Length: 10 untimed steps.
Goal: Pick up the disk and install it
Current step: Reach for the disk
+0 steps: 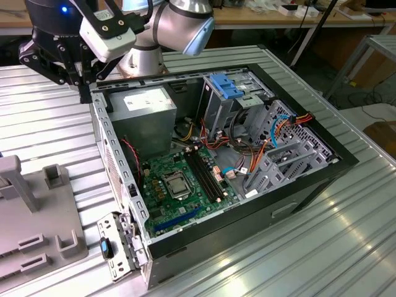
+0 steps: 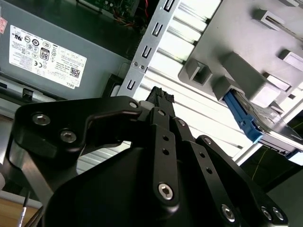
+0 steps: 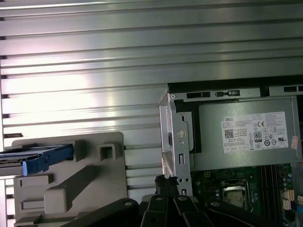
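Observation:
The disk (image 3: pixel 40 158) is a flat drive in bright blue rails, lying in a slot of the grey fixture (image 3: pixel 71 184) on the ribbed metal table; the second wrist view shows the disk's blue rail (image 2: pixel 244 120) sticking out of that fixture. My gripper (image 1: pixel 82 93) hangs over the back corner of the open computer case (image 1: pixel 117 179), on the exterior view's left. Its black fingers meet at the tip in both wrist views (image 2: pixel 161 97) (image 3: pixel 165 179), shut with nothing between them. A stretch of table separates it from the disk.
Inside the case are a grey power supply with a white label (image 1: pixel 145 108), the green motherboard (image 1: pixel 179 185), a metal drive cage with a light-blue latch plate (image 1: pixel 226 86) and coloured cables (image 1: pixel 284 124). The grey fixture (image 1: pixel 37 210) stands to the exterior view's left of the case.

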{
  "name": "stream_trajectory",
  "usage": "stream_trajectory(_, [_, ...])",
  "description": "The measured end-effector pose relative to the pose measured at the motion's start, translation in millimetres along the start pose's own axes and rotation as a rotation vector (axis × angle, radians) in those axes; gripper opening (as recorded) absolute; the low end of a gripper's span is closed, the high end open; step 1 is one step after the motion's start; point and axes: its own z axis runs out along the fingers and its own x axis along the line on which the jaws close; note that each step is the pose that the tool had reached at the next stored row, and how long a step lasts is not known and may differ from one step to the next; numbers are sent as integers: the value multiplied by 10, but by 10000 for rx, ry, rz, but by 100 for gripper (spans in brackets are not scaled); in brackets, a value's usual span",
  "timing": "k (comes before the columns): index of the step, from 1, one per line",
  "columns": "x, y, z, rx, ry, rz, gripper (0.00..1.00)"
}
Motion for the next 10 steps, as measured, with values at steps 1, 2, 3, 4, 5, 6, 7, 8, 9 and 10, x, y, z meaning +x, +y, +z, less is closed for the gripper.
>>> stream_trajectory(1, [9, -1, 0, 0, 2, 0, 11])
stream_trajectory(2, [38, -3, -1, 1, 5, 0, 11])
stream_trajectory(3, [53, -4, -1, 0, 6, 0, 11])
stream_trajectory(4, [69, -5, -1, 0, 6, 0, 11])
stream_trajectory(5, [97, -7, -2, 0, 10, 0, 11])
stream_trajectory(6, [126, -9, -2, 1, 12, 0, 11])
stream_trajectory(7, [155, -12, -3, 2, 15, -1, 11])
stream_trajectory(8, [176, -13, -3, 1, 16, 0, 11])
stream_trajectory(9, [199, -15, -4, 2, 19, 0, 11])
stream_trajectory(10, [216, -16, -4, 1, 20, 1, 11])
